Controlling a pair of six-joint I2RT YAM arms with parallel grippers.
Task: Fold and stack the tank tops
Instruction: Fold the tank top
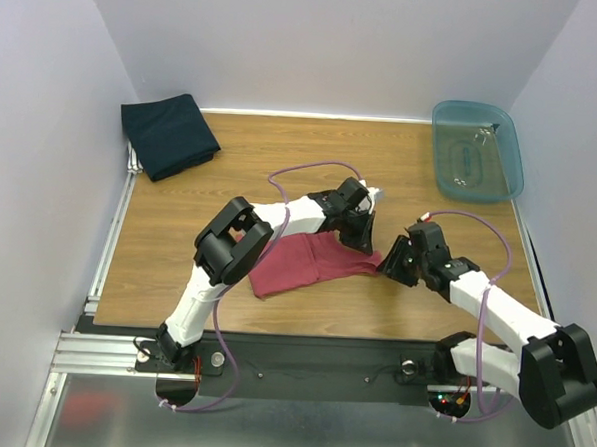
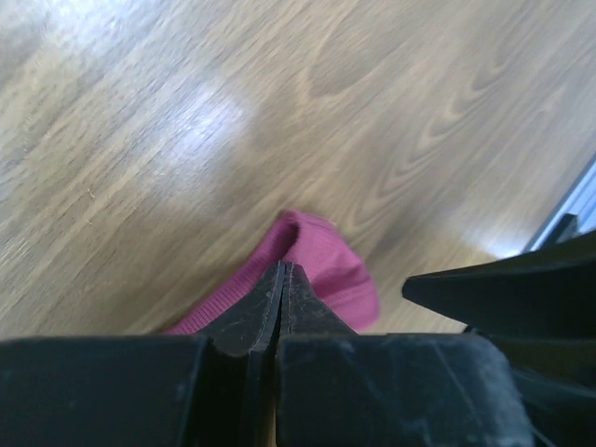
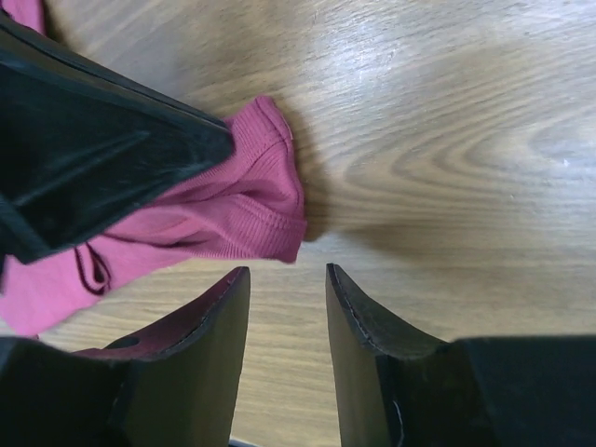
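Observation:
The maroon tank top (image 1: 301, 264) lies mostly flat at the table's middle. My left gripper (image 1: 361, 235) is at its right end, shut on a bunched fold of it (image 2: 331, 265); the jaws are pressed together with cloth showing just beyond the tips. My right gripper (image 1: 390, 260) is open and empty, its jaws just short of the same maroon corner (image 3: 251, 200), not touching it. The left gripper (image 3: 102, 158) shows as a black shape over the cloth in the right wrist view. The navy tank top (image 1: 168, 135) lies as a folded square at the far left corner.
A translucent blue plastic tub (image 1: 476, 150) stands at the far right corner. Both arms crowd the middle of the wooden table (image 1: 281, 173). White walls close in the left, back and right sides.

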